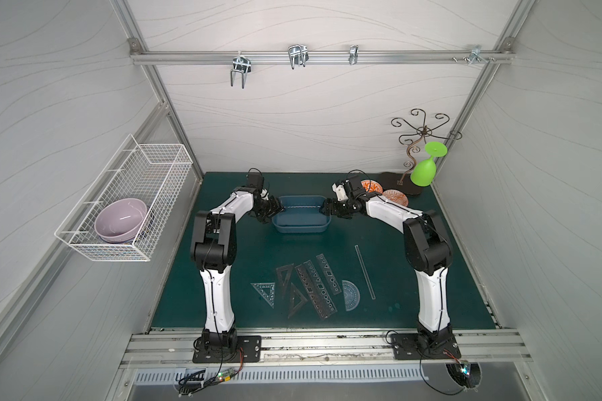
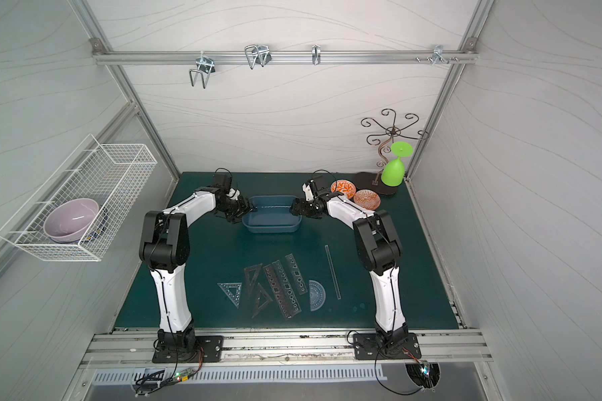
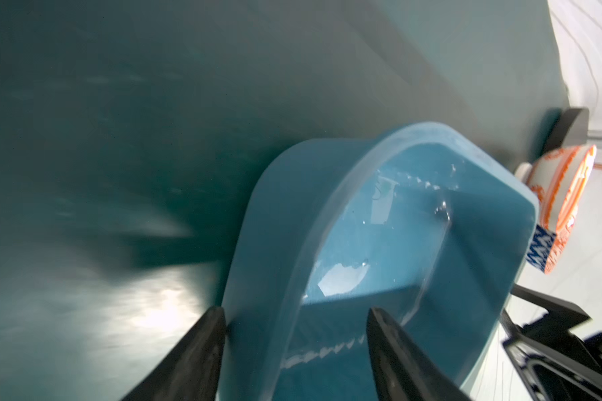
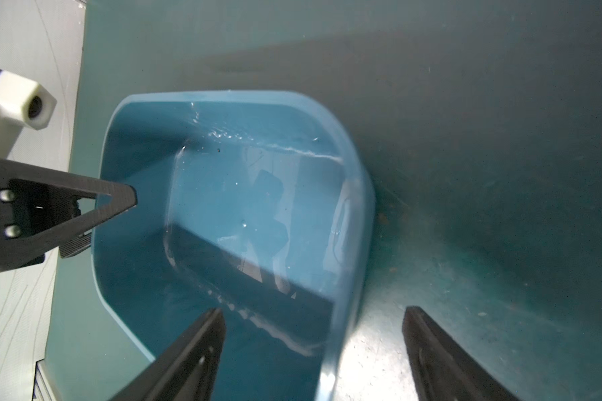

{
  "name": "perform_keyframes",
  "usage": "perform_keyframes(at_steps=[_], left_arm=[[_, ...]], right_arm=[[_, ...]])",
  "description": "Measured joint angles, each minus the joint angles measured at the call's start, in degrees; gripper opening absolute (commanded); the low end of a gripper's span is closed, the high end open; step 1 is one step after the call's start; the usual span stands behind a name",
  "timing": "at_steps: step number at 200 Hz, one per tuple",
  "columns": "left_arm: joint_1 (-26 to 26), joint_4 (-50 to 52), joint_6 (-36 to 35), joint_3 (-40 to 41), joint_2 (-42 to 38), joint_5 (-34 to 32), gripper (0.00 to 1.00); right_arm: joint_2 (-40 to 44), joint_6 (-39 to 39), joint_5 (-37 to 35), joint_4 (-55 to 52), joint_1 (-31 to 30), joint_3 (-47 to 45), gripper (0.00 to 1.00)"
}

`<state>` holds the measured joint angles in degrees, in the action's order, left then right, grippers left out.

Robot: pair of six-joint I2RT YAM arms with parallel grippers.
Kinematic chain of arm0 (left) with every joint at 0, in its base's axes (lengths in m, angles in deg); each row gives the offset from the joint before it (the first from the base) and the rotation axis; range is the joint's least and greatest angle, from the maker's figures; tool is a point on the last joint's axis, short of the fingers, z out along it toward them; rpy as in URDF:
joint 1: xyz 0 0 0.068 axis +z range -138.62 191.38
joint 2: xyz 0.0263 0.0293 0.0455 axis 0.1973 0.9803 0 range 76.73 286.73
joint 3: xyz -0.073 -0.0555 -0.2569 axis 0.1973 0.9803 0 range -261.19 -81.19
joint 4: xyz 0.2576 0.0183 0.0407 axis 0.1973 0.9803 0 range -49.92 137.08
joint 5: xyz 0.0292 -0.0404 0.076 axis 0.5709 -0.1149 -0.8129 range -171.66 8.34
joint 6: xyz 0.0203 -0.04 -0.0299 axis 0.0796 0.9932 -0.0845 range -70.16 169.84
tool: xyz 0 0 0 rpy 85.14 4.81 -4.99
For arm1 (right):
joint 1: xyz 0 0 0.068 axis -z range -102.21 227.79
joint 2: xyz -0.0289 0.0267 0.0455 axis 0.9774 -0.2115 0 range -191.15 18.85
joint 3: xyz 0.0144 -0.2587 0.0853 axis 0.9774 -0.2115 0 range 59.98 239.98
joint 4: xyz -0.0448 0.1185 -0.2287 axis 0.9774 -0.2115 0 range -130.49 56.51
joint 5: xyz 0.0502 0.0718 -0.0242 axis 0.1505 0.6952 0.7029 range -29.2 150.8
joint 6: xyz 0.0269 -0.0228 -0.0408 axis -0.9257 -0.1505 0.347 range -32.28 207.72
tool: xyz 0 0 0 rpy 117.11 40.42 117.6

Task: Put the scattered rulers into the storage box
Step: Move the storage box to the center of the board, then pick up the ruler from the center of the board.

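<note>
Green mat, blurry beside storage box

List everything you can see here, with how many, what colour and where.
storage box: one, dusty blue, back centre
rulers: eight, smoky, bluish and clear, front centre
patterned bowls: two, orange, back right
goblet: one, green, hanging inverted on stand
stand: one, dark metal, back right corner
wire basket: one, white, left wall
bowl: one seen, lilac, inside basket
left end effector: one, black, open astride box's left wall
right end effector: one, black, open astride box's right wall
</note>
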<state>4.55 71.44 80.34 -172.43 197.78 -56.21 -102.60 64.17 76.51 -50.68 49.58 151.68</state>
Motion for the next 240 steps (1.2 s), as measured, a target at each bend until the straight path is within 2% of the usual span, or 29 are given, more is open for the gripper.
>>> perform_keyframes(at_steps=[107,148,156,176,204,240], left_arm=[[-4.1,-0.5,0.8,1.8,-0.8,0.2,0.66],[-4.4,-0.1,1.1,1.9,-1.9,-2.0,0.69],[-4.4,0.1,1.1,2.1,-2.7,-2.8,0.70],[-4.5,0.5,1.0,4.4,-7.2,-5.9,0.72],[-4.6,1.9,0.5,9.7,-17.5,-10.5,0.72],[-9.7,3.1,-2.5,20.2,-30.5,-16.1,0.67]], right_arm=[[4.5,0.0,-0.7,0.2,0.0,-7.5,0.83],[6.4,0.6,-1.8,-0.5,0.0,-9.1,0.93],[7.1,1.1,-2.1,-1.0,0.1,-9.2,0.99],[9.6,2.4,-4.0,-3.1,0.3,-9.2,0.99],[16.2,4.4,-8.4,-5.9,0.5,-10.7,0.95],[31.3,5.1,-17.1,-9.5,0.5,-23.2,0.82]])
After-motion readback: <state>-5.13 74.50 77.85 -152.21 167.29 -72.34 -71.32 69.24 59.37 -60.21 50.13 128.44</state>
